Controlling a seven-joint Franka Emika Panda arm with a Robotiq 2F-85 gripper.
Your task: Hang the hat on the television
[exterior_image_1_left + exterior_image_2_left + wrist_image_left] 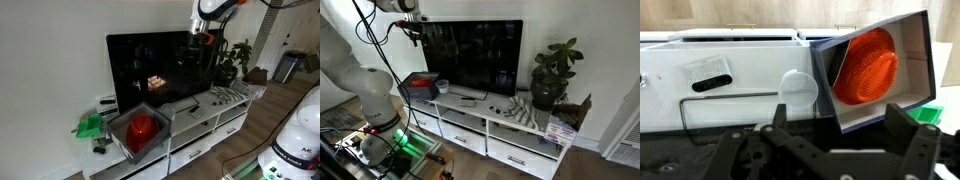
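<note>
Orange hat point(865, 65) was seen lying in a box point(914, 60) at two o'clock on the white surface point(740, 55); the tool point(838, 128) was seemingly spread.

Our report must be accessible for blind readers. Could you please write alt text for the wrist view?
An orange hat lies inside an open box on a white cabinet, seen from above. The gripper is open and empty at the bottom edge, apart from the hat. A small black object lies farther along the cabinet.
</note>
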